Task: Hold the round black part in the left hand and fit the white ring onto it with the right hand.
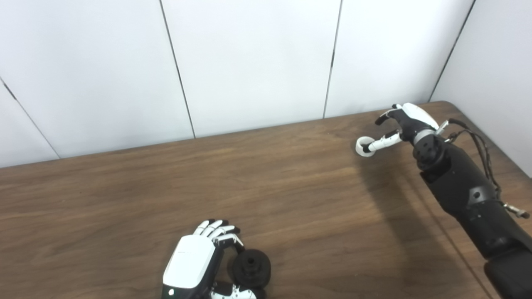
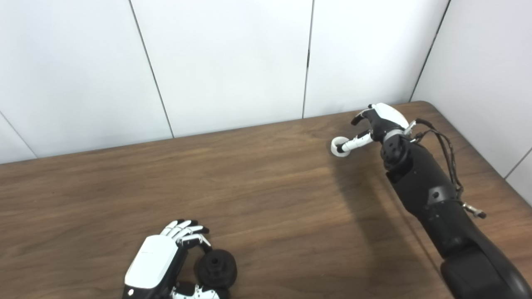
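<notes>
A brown wood-grain counter (image 1: 257, 182) fills the lower part of both views, backed by plain white wall panels (image 1: 249, 62) split by thin dark seams; its rounded far right corner meets a side wall.

The left hand (image 1: 199, 259) lies low at the near edge, white back upward, fingers curled around the round black part (image 1: 251, 268), which rests on the counter against its palm side with its centre hole facing up. Whether the grip is firm cannot be told.

The right hand (image 2: 380, 120) reaches far to the right corner on a long black forearm (image 2: 428, 195) with loose cables. Its fingers are apart, and 1 extended fingertip touches the white ring (image 2: 340, 147), which lies on the counter, well apart from the black part.
</notes>
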### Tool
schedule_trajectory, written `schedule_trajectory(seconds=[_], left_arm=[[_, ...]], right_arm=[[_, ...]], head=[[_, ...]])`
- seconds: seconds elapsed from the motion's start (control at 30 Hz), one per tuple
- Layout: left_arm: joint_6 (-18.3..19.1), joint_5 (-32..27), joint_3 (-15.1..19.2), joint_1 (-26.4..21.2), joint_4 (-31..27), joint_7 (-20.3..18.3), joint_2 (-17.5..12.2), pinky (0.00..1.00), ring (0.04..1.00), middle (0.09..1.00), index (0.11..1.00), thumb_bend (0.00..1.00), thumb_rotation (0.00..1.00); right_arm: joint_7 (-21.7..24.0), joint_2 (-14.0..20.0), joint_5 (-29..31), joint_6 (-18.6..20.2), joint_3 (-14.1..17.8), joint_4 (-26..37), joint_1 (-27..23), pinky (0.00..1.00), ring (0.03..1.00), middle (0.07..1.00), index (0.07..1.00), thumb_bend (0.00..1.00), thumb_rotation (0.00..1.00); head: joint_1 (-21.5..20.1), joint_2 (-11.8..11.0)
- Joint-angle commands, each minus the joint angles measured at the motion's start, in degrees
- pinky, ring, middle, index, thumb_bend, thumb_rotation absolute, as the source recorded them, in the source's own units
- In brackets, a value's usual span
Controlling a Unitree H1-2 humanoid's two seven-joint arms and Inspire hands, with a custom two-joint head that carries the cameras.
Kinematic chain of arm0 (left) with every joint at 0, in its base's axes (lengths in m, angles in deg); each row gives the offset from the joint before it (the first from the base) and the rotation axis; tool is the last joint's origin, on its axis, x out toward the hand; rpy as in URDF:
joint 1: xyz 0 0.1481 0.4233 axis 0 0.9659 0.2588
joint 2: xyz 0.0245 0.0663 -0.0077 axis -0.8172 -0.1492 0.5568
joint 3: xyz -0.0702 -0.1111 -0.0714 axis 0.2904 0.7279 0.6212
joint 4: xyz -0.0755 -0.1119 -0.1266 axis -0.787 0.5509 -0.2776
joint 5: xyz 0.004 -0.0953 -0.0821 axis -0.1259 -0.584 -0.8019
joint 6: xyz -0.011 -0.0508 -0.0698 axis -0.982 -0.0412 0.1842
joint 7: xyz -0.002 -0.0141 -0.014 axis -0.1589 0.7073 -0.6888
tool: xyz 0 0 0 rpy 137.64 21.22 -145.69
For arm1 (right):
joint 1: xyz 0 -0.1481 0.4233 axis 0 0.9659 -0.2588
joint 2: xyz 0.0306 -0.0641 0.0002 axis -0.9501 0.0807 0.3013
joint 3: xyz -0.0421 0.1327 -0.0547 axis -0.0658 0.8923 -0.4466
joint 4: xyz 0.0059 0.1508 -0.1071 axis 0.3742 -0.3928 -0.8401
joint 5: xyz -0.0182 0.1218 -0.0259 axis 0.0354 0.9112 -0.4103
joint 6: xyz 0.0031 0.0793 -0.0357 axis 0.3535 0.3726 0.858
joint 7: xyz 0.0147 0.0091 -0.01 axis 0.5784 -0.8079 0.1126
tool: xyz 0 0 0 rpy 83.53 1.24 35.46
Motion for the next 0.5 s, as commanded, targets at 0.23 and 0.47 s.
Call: schedule_trajectory(seconds=[0.23,0.47], left_arm=[[0.90,0.53,0.63,0.96,-0.31,-1.32,-1.05,0.91,0.864,0.777,0.486,0.52,0.05],[0.57,0.30,0.85,0.86,-0.11,-0.84,-1.14,0.91,0.864,0.775,0.486,0.52,0.05]], right_arm=[[-0.38,0.75,-0.75,0.11,0.25,0.24,-3.55,1.00,1.000,1.000,0.681,0.86,0.29],[1.14,0.75,-1.60,0.22,-0.71,1.31,-3.44,1.00,1.000,0.992,0.678,0.87,0.31]], head=[[0.05,0.06],[-0.24,0.54]])
